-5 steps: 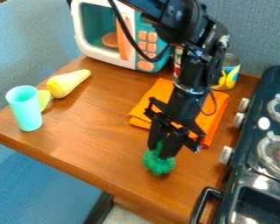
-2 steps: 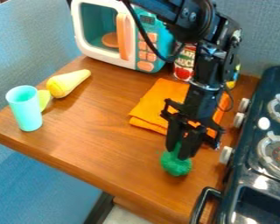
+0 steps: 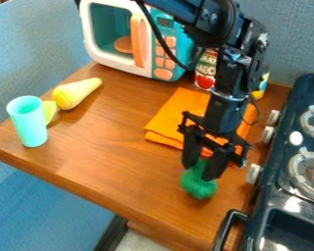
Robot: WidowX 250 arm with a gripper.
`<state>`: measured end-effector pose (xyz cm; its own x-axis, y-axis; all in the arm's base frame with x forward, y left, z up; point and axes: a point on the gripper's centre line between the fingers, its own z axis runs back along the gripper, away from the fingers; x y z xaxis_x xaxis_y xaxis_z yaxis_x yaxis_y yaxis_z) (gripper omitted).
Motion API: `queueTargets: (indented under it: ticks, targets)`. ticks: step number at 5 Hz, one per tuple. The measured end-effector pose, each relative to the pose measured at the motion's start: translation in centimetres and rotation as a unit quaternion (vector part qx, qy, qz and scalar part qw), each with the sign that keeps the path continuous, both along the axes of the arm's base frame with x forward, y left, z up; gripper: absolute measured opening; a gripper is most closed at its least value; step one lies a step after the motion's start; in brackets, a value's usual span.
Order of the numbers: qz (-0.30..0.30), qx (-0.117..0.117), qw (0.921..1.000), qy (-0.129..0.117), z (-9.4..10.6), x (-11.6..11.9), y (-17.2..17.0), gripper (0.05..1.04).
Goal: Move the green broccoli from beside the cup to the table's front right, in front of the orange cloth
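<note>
near the left edge of the wooden tabletop point(image 3: 114, 147), a pale aqua cup point(image 3: 30, 126) stands upright, smooth-walled and round-rimmed. a yellow-green thing point(image 3: 49, 111) shows just behind it, and next to that a smooth yellow cone-like piece point(image 3: 74, 94) lies on its side, its narrow end towards the toy microwave point(image 3: 112, 61). that box, white-framed with a teal side, has an orange-brown disc point(image 3: 123, 45) inside, an upright peach handle point(image 3: 139, 41) and rounded peach buttons point(image 3: 163, 74). to its right, behind the arm point(image 3: 228, 93), are a red and white can point(image 3: 206, 71) and a partly hidden yellow and blue can point(image 3: 262, 83); what either can contains cannot be told.

an orange cloth point(image 3: 176, 115), folded flat with soft layered edges, lies across the middle of the surface, partly behind the arm. at the right, the dark glossy toy stove point(image 3: 272, 196) has round pale burners point(image 3: 302, 171), light knobs point(image 3: 253, 173) and a sunken rectangular basin point(image 3: 294, 230) at its near end.

the black arm enters from the top edge, bends, and hangs down at a slight slant. its end effector point(image 3: 200, 175) points downward in front of the cloth, spread, with one finger on either side of the upper part of a green, rounded piece point(image 3: 199, 187), which is low at the near right part of the tabletop, left of the stove.
</note>
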<state>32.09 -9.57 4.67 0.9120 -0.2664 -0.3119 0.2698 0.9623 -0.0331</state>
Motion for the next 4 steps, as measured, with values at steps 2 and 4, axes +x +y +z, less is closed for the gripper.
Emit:
queueTargets:
  ticks: [2,4]
  targets:
    - [0.035,-0.049,0.9982,-0.010,2.8,0.2,2.6,1.010]
    - [0.069,-0.075,0.9946,-0.021,5.7,-1.0,6.3,1.005]
